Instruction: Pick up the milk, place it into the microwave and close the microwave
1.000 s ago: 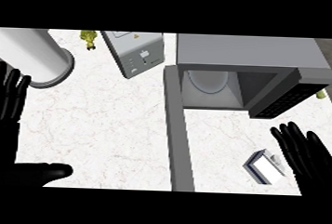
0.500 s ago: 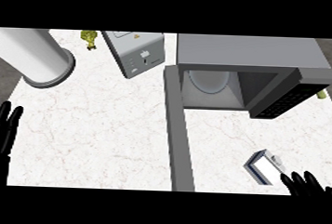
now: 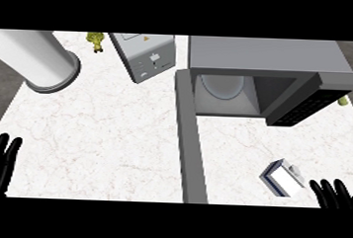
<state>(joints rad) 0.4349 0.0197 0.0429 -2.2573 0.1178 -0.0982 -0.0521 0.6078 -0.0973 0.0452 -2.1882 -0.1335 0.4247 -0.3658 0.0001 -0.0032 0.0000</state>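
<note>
At the lower right edge of the head view, the right hand (image 3: 333, 194) shows only as black fingers, straight and spread apart, holding nothing. The left hand (image 3: 0, 162) shows at the lower left edge, fingers likewise straight and parted, holding nothing, well apart from every object.

Just beyond the right hand's fingertips and slightly to its left lies the milk (image 3: 283, 178), on the white marbled bench (image 3: 98, 138). It is a small carton set at a diagonal, with a white upper face, a dark blue side turned toward the left hand and a pale grey end turned toward the right hand. Whether the fingertips touch it cannot be told; they are just beside it.

To the left of the milk, between the two hands, the microwave door (image 3: 191, 151) stands open, seen edge-on as a long grey bar reaching to the near edge.

Farther from the right hand sits the grey microwave (image 3: 262, 55). Its cavity is exposed, with a pale round turntable (image 3: 223, 86) inside and a dark control panel (image 3: 304, 106) on the right-hand side.

Beyond the left hand, a large white cylinder (image 3: 34, 59) stands at the far left. A grey box (image 3: 143, 55) with a panel of markings lies between the cylinder and the microwave, with a small yellow-green object (image 3: 96, 41) just beside it.
</note>
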